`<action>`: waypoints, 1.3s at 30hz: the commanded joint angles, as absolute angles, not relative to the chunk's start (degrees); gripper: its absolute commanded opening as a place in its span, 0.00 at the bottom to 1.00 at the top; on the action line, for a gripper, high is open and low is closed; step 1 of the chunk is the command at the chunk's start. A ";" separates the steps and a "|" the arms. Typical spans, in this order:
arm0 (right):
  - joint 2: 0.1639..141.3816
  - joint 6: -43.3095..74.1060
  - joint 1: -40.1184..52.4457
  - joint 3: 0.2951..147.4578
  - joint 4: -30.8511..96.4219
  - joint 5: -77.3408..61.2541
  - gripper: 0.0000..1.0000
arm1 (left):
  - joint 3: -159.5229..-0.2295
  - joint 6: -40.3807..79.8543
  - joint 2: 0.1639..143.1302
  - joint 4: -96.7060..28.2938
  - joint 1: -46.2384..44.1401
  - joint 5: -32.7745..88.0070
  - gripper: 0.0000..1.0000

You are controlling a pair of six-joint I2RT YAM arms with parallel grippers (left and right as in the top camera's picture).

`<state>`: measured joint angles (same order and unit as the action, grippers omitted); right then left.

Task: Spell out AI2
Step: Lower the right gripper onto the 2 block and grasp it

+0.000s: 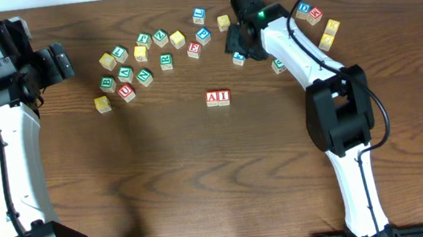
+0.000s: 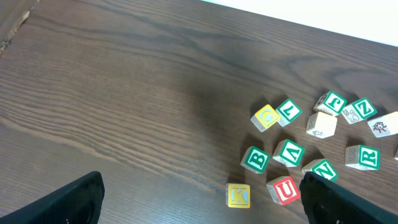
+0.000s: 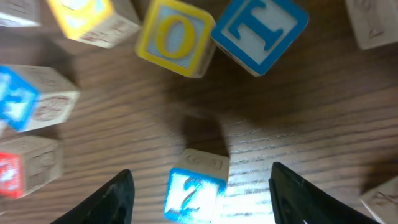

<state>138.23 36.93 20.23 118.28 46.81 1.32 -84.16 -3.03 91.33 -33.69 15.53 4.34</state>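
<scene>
Two red-lettered blocks, A point(image 1: 212, 97) and I point(image 1: 223, 96), sit side by side at mid table. The blue 2 block point(image 3: 194, 190) lies on the table between my right gripper's point(image 3: 199, 199) open fingers, untouched; it also shows in the overhead view point(image 1: 239, 57) just below that gripper point(image 1: 236, 44). My left gripper point(image 2: 202, 199) is open and empty, hovering left of the green and yellow block cluster, at the table's far left in the overhead view point(image 1: 59, 63).
Loose letter blocks lie around: a yellow O point(image 3: 176, 38) and blue T point(image 3: 261, 31) beyond the 2 block, a yellow K point(image 2: 238, 195), red U point(image 2: 284, 190), green B point(image 2: 255, 159), and more at the back right point(image 1: 321, 24).
</scene>
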 commanded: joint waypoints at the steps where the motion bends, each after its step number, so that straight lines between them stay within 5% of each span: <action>1: 139.87 37.04 20.58 118.04 46.74 2.22 0.62 | -85.47 -3.38 90.98 -33.87 15.42 4.23 0.99; 15: 139.87 30.96 20.73 118.04 48.27 2.33 0.41 | -85.47 -3.40 90.98 -33.87 15.42 4.23 0.99; 39: 139.83 17.47 20.71 118.10 47.88 3.07 0.31 | -85.47 -3.40 90.98 -33.87 15.42 4.23 0.99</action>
